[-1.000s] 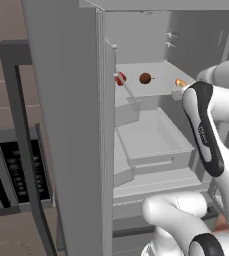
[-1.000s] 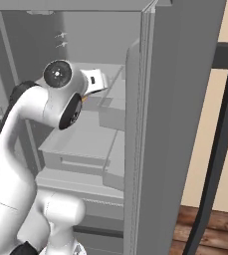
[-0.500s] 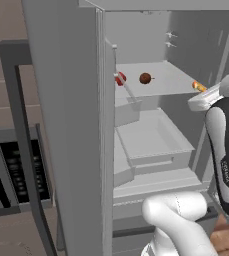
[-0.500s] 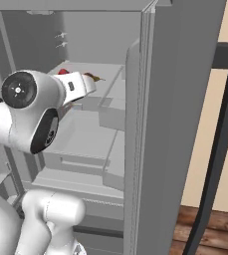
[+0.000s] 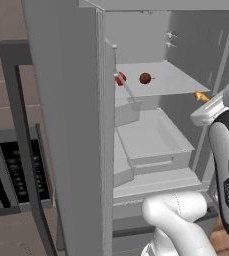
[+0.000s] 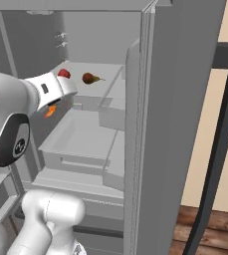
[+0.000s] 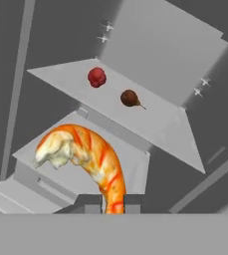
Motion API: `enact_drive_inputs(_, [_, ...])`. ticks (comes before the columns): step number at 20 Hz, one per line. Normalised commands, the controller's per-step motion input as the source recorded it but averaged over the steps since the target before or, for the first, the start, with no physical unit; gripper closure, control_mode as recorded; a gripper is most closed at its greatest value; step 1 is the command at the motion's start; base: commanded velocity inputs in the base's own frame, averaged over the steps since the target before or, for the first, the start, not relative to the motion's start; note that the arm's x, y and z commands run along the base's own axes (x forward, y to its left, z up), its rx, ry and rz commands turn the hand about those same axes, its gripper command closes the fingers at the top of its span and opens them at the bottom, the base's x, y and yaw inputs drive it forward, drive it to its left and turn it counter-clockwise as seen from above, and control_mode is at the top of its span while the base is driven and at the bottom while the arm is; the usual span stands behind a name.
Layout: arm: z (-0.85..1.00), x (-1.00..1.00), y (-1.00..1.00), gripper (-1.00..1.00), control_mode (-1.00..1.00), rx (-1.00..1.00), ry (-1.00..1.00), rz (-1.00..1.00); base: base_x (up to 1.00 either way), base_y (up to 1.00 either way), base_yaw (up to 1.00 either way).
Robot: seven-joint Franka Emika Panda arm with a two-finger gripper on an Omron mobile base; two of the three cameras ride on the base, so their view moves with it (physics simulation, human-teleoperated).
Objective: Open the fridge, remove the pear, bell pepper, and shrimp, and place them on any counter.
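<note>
Hand view has the gripper [image 7: 111,203] pinching the shrimp [image 7: 85,154] by its tail, clear of the fridge [image 5: 71,125] shelf. Bell pepper [image 7: 96,76] and pear [image 7: 129,98] sit on the shelf well ahead of the hand. I'd back straight out, keep the pinch firm, then swing toward a counter. No readable labels anywhere.

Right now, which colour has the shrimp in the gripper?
Orange with darker stripes and a pale end, the shrimp shows best in the hand view.
</note>
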Motion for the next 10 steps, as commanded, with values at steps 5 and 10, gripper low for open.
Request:
enact_drive_inputs(5, [0.0, 0.0, 0.0, 1.0, -1.0, 0.0, 0.0, 0.0, 0.0, 0.0, 0.0])
enact_drive_inputs(10, [0.0, -0.07, 0.0, 1.0, 1.0, 0.0, 0.0, 0.0, -0.45, -0.02, 0.01])
